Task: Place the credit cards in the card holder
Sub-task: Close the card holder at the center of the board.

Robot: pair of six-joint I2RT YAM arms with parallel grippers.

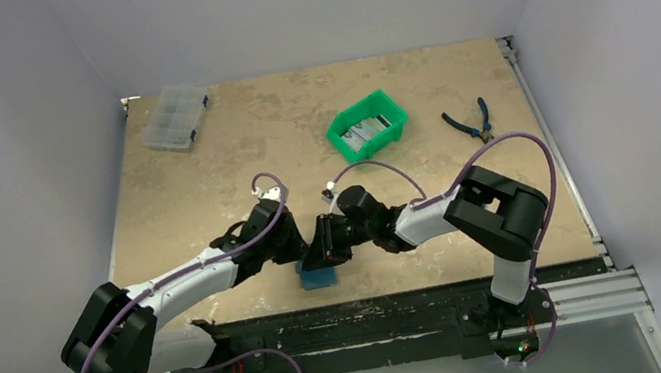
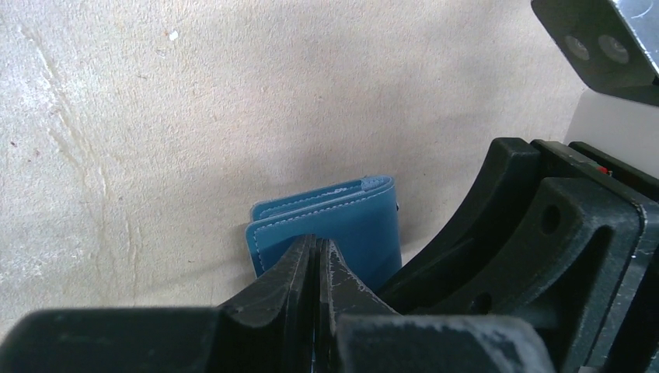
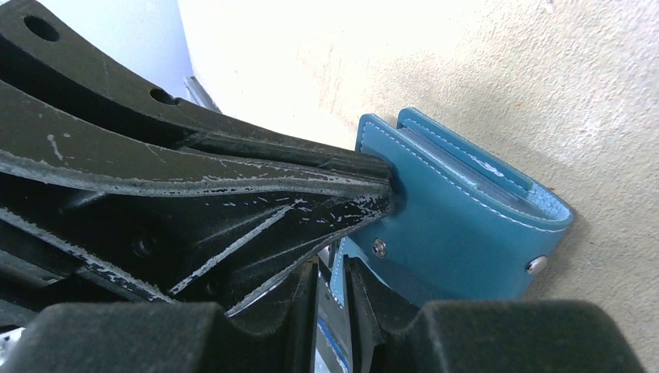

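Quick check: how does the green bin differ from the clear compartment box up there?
The green bin is opaque and open-topped, with grey credit cards inside; the clear compartment box is see-through and divided, its contents unreadable. The bin sits right of centre; the box lies at the far left corner. Both rest on the table's far half.

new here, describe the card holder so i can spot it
On the tan table, look at the middle of the near edge. The card holder is the small teal-blue wallet with silver snap studs where the left pincer and right pincer meet, unlike the green bin farther back.
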